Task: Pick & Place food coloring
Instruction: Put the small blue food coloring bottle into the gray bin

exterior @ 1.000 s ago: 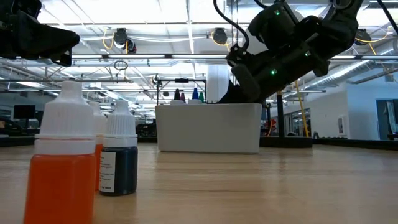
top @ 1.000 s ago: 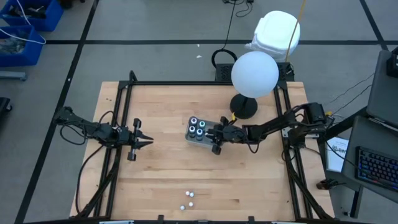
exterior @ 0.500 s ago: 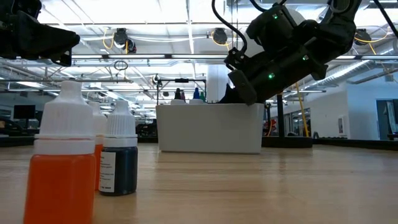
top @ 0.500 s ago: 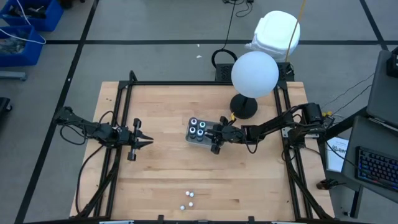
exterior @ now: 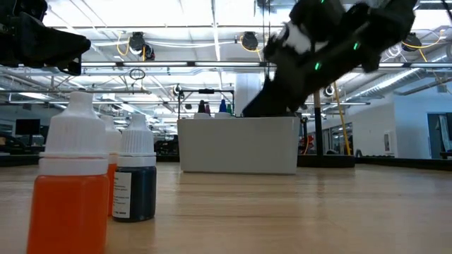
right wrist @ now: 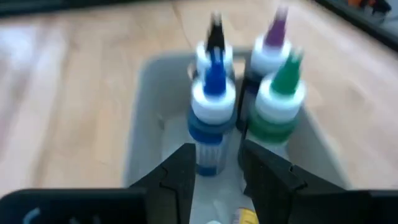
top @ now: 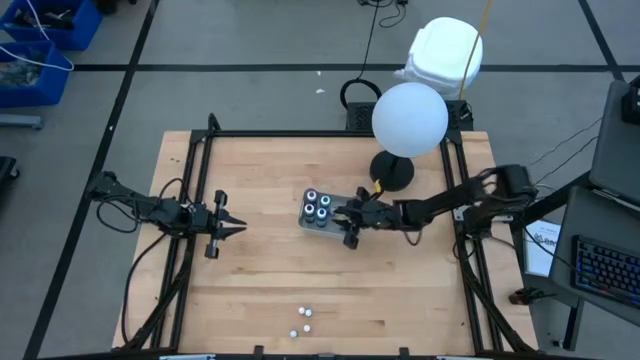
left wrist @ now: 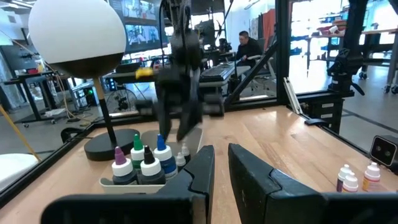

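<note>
No legible text; bottle (exterior: 135,175) label print too small.

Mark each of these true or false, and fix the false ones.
1. Four bottles stand together in the grey tray. True: blue, green, purple and black tips show in the right wrist view.
2. The right gripper is beside the tray. True: it sits at the tray's right end.
3. The left gripper is holding a bottle. False: it holds nothing and waits left of the tray.
4. Every bottle is already in the tray. False: small bottles remain near the table's front edge, including an orange one.
5. The white globe lamp stands at the table's front. False: it stands toward the far side, behind the tray.
</note>
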Robot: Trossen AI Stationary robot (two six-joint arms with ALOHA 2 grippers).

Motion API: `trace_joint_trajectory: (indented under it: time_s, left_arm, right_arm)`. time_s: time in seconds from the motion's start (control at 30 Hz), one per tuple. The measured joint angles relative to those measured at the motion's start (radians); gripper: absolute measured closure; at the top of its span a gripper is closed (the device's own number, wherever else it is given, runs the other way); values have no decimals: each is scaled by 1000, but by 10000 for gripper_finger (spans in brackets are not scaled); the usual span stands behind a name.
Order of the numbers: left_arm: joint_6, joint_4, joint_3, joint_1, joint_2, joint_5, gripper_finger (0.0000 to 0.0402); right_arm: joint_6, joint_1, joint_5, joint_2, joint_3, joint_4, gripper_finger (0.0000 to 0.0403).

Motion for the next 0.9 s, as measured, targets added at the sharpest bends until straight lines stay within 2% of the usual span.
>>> trace_joint_trajectory:
  time_s: [0.17,0.4,0.6,0.77,0.9]
  left_arm:
    - [-3,0,0,0,0,1,346]
    - [-21,-4,0,0,0,3,346]
    - [-29,-10,0,0,0,5,346]
    - [-26,-11,0,0,0,5,346]
    - [-39,-11,0,0,0,4,346]
  right_arm:
    - [-28,47,16,-234,-1,-208,284]
    - [-113,137,13,-636,-124,-225,331]
    - [-111,231,18,-971,-335,-175,396]
    - [-146,278,21,-1148,-516,-28,398]
    - [-156,281,22,-1280,-596,-11,401]
